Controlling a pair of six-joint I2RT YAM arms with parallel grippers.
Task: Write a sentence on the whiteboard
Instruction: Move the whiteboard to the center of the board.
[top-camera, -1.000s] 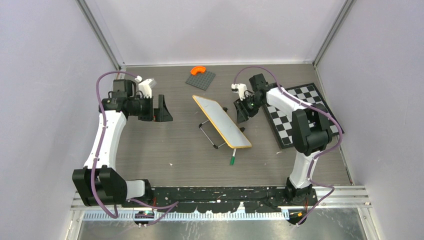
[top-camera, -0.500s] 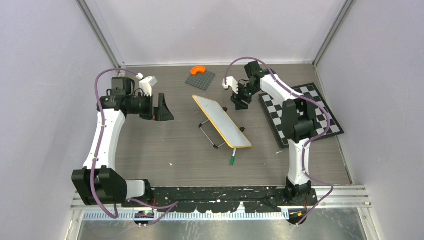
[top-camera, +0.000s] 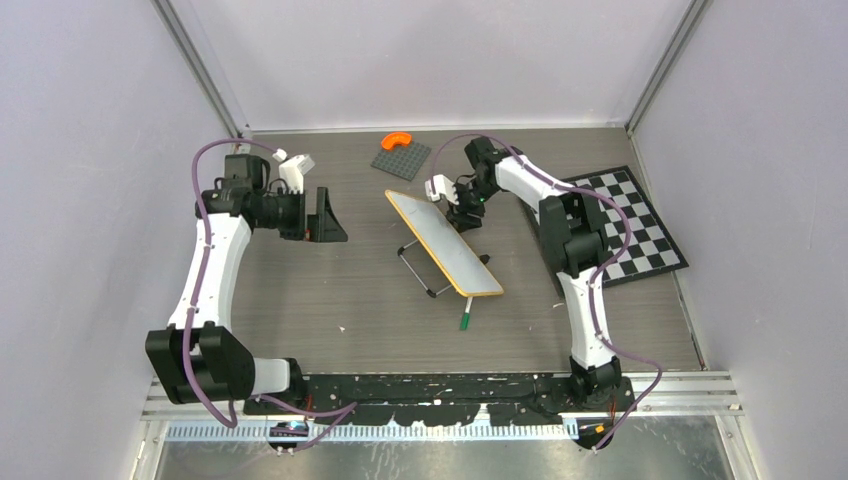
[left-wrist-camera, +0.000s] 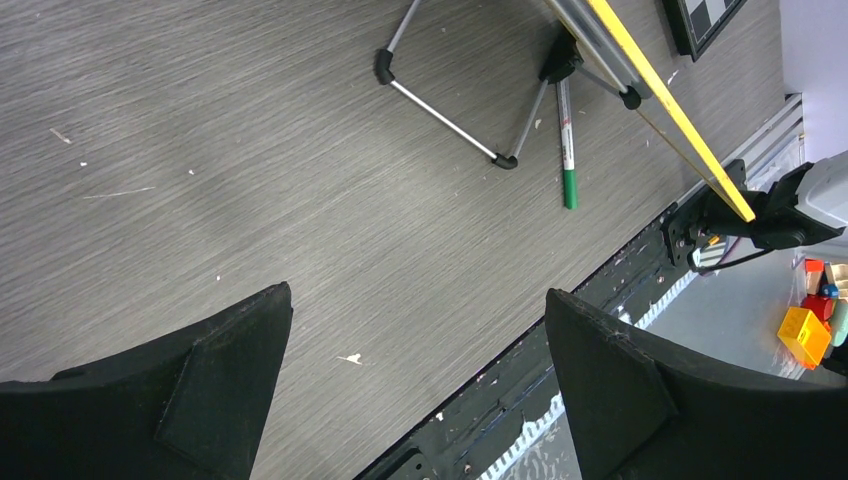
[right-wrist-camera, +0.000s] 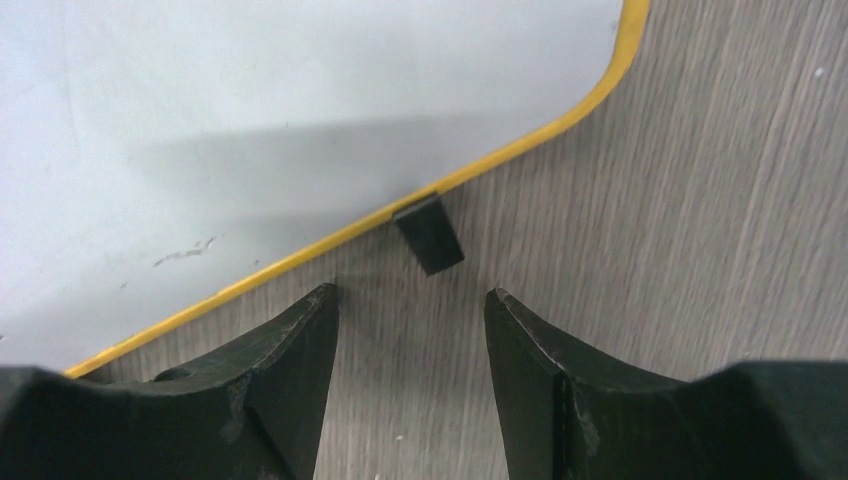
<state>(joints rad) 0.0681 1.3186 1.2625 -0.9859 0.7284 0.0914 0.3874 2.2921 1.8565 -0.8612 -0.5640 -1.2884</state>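
Note:
The whiteboard (top-camera: 445, 245), white with an orange-yellow frame, leans on its silver wire stand (top-camera: 418, 268) at the table's middle. No sentence shows on its face (right-wrist-camera: 250, 110), only a faint grey smudge. A green marker (top-camera: 465, 318) lies on the table by the board's near corner, and shows too in the left wrist view (left-wrist-camera: 567, 150). My right gripper (top-camera: 466, 214) hovers at the board's far right edge, open and empty (right-wrist-camera: 410, 292), just short of a black clip (right-wrist-camera: 428, 233) on the frame. My left gripper (top-camera: 331, 216) stands wide open and empty (left-wrist-camera: 418, 292), well left of the board.
A grey baseplate (top-camera: 402, 158) with an orange curved piece (top-camera: 397, 140) lies at the back. A black-and-white checkerboard (top-camera: 628, 232) is at the right. Coloured blocks (left-wrist-camera: 805, 325) sit beyond the table's near rail (left-wrist-camera: 560, 380).
My right arm has moved left and down, closer to the whiteboard's far right edge. The left arm, the board and the marker have stayed put.

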